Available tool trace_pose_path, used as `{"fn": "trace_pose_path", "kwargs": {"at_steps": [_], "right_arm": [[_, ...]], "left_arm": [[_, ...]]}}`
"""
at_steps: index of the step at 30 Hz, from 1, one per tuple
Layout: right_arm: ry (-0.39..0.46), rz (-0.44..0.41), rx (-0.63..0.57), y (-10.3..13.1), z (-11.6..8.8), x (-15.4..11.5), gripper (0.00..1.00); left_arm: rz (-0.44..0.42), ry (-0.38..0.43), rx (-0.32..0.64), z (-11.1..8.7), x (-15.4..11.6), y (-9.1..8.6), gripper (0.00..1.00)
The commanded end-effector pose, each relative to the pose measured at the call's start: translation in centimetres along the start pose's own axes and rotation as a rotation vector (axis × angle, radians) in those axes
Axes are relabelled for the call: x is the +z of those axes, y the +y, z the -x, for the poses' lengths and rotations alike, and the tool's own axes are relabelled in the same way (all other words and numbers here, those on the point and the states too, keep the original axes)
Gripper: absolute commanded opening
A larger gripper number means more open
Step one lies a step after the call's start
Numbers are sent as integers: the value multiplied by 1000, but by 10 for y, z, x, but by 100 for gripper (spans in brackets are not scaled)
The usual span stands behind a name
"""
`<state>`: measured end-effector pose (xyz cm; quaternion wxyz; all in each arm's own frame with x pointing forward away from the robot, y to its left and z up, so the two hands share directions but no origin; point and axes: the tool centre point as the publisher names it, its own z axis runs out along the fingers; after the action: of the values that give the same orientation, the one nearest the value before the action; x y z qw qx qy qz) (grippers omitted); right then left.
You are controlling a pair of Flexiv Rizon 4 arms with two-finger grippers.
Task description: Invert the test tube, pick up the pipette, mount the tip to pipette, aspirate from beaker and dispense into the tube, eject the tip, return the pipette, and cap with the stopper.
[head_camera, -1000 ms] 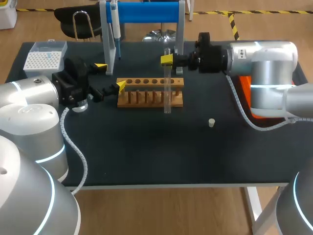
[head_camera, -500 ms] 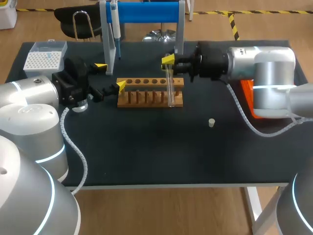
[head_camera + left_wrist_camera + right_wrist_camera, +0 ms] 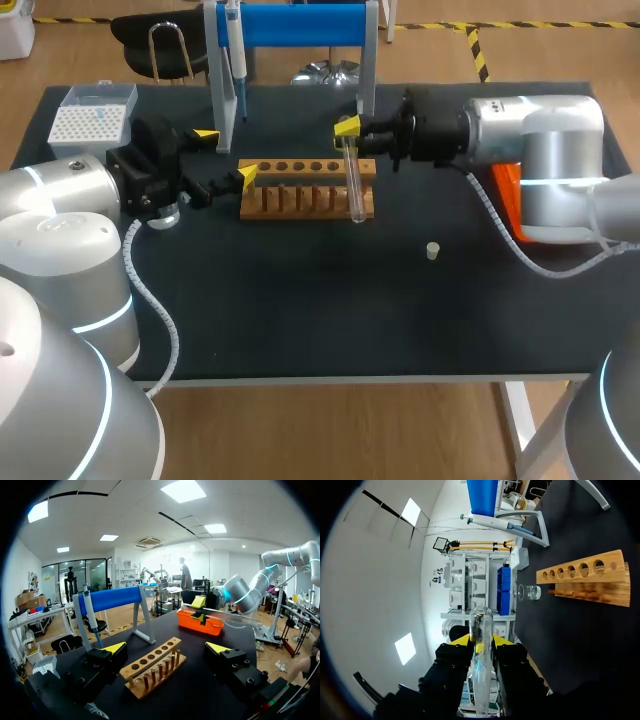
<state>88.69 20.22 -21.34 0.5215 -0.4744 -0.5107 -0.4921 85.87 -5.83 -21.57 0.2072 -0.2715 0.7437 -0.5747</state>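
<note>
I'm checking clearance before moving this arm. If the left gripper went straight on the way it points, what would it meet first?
Most likely the wooden rack, which lies just ahead of the left gripper, in line with the gap between its open fingers. Exact depth is unclear.

Light: bright, even, from overhead | Source: ceiling panels (image 3: 184, 490), glaring white in left wrist view | Table (image 3: 300, 300): matt black, no glare, shadows faint and soft | Test tube (image 3: 353, 185): thin glints on glass, 1 o'clock in head view | Left arm (image 3: 60, 230), right arm (image 3: 540, 140): pale-blue rings glowing, 8 and 3 o'clock
</note>
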Motion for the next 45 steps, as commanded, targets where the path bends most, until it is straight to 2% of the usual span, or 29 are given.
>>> {"fn": "trace_pose_path", "kwargs": {"at_steps": [1,45], "right_arm": [[-5,-11,9,1,-2,-2,0],[-19,-26,34,-1,0,-2,0]], "left_arm": [[-10,1,1,0,-1,2,100],[-10,1,1,0,-1,2,100]]}}
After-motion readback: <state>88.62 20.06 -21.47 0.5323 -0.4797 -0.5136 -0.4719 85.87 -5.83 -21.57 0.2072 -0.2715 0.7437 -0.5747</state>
